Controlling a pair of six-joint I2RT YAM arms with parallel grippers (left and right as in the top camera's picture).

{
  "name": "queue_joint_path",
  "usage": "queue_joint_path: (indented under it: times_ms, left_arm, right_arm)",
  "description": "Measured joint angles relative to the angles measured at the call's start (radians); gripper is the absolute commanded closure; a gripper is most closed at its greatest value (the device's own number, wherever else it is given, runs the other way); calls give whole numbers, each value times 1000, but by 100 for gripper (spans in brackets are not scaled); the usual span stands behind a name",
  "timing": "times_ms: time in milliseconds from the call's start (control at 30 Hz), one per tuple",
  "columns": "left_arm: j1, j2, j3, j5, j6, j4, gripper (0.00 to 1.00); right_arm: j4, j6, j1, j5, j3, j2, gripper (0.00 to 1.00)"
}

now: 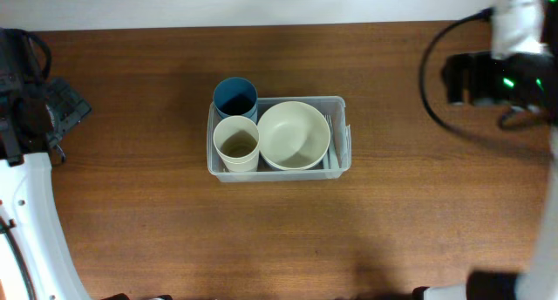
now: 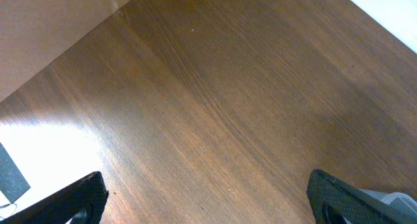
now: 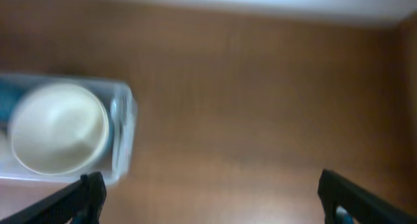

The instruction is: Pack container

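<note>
Container (image 1: 342, 152) sits mid-table, long side running L-R. It's clear plastic w/ rounded corners and a rim. At its L end a blue cup (image 1: 235, 98) stands in the far corner, w/ a cream cup (image 1: 236, 144) just in front of it on the near side. Both are upright, mouths up. To their R a cream bowl (image 1: 294, 135) fills most of the remaining space, open side up, right beside the cream cup. A narrow gap betw bowl and R wall holds smth pale, too small to tell. The right wrist view is blurred and shows the container's R end w/ the bowl at lower L.

Table (image 1: 410, 221) is dark brown wood grain, w/ a pale strip beyond its far edge. Left arm (image 1: 35, 213) is at the L edge, well apart from the container. Left gripper (image 2: 208, 201) has its fingers spread wide w/ nothing betw them, only bare wood below. At far R a black cable (image 1: 425, 73) loops beside the right arm (image 1: 514, 25). Right gripper (image 3: 212, 201) is also spread wide and empty.
</note>
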Motion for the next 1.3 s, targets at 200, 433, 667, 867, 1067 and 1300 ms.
queue_joint_path:
  times_ms: [200,433,667,867,1067,1300]
  left_arm:
    - [0,0,0,0,0,0,0]
    - [0,0,0,0,0,0,0]
    - [0,0,0,0,0,0,0]
    - [0,0,0,0,0,0,0]
    - [0,0,0,0,0,0,0]
    - [0,0,0,0,0,0,0]
  right_arm:
    - [344,-3,0,-2,-285,-410,1]
    - [852,-13,0,-109,-990,-883,1]
    - [1163,-13,19,-230,-1623,-1196,1]
    - [1382,-14,103,-267,-1960,-1378,1]
    - [1426,-13,145,-267,-2103,-1474,1]
    - [1465,-13,146,-266,-2195,-1570,1]
